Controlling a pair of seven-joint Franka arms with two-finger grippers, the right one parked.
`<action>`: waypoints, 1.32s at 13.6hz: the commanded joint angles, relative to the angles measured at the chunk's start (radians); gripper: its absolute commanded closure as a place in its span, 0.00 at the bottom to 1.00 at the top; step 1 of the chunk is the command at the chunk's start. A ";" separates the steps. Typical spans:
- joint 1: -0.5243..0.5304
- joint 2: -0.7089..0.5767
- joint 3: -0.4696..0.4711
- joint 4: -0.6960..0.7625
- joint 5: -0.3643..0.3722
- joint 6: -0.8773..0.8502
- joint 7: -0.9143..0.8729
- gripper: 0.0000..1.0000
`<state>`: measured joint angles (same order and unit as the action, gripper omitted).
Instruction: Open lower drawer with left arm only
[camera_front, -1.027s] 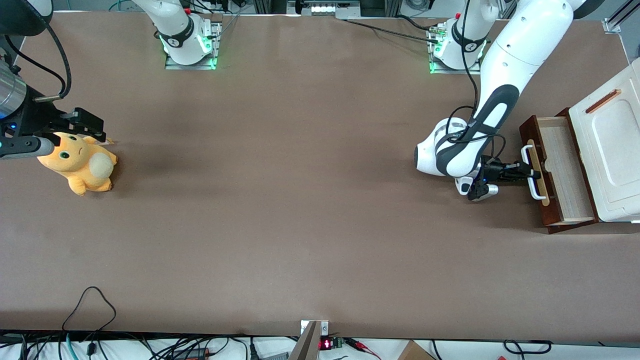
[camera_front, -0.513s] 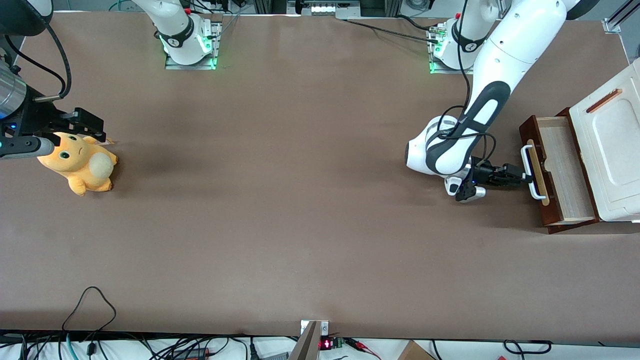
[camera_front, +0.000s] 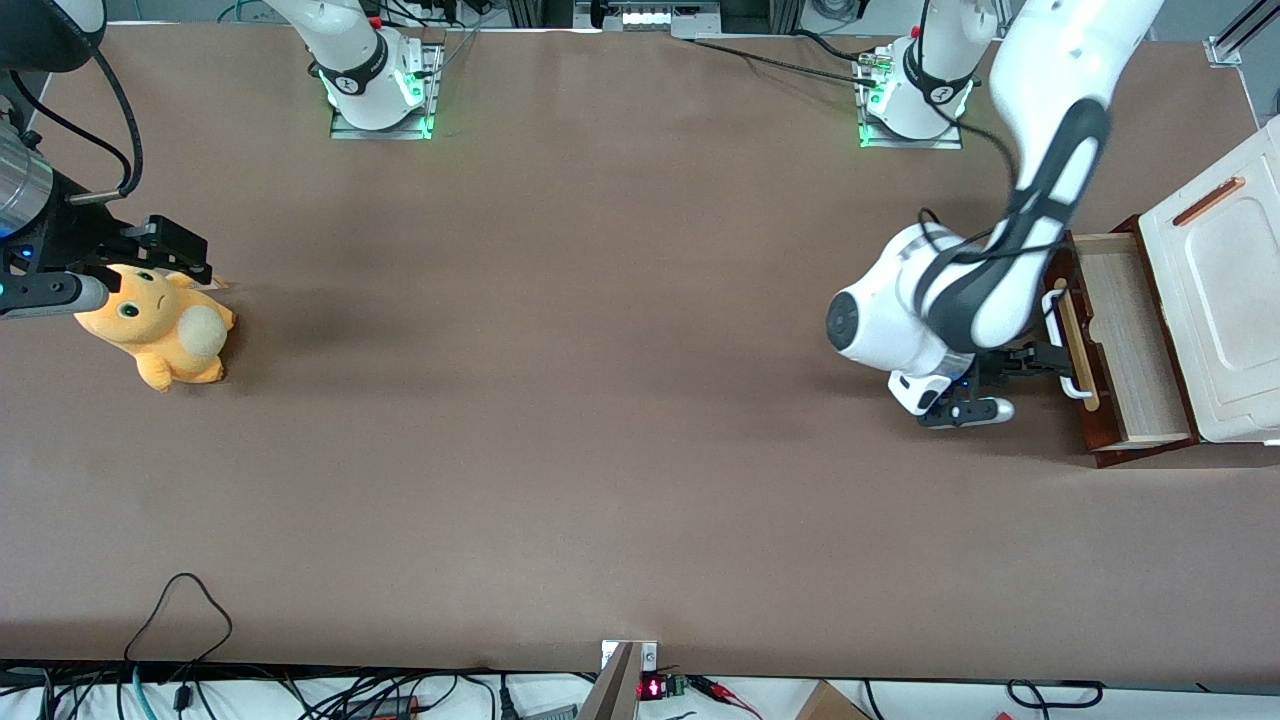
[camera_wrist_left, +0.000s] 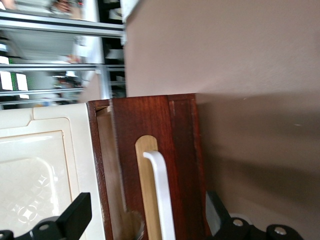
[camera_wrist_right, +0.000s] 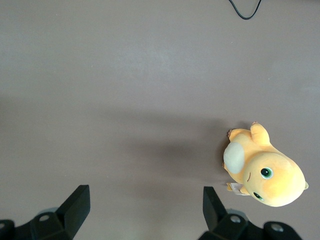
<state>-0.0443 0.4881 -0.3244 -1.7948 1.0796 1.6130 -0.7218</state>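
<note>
Front view, one lower drawer (camera_front: 1120, 330) pulled out, end effector (camera_front: 1030, 362) spread wide, empty.

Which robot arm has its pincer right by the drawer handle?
The left arm, the glossy white one toward the cabinet's end. Its pincer sits open at the lower drawer's white handle; the parked arm hangs over the plush toy.

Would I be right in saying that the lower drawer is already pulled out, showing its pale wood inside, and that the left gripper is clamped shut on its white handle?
Not quite. The lower drawer is indeed pulled out, pale wood showing, but the gripper is not clamped shut on the white handle. The left wrist view shows its fingers spread wide, one on either side of the drawer front, touching nothing.
</note>
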 joint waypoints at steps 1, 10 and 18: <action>0.003 -0.129 0.028 -0.009 -0.212 0.036 0.076 0.00; -0.020 -0.437 0.312 0.032 -1.025 0.124 0.640 0.00; -0.029 -0.474 0.360 0.089 -1.069 0.116 0.762 0.00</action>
<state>-0.0661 0.0161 0.0249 -1.7348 0.0227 1.7304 0.0020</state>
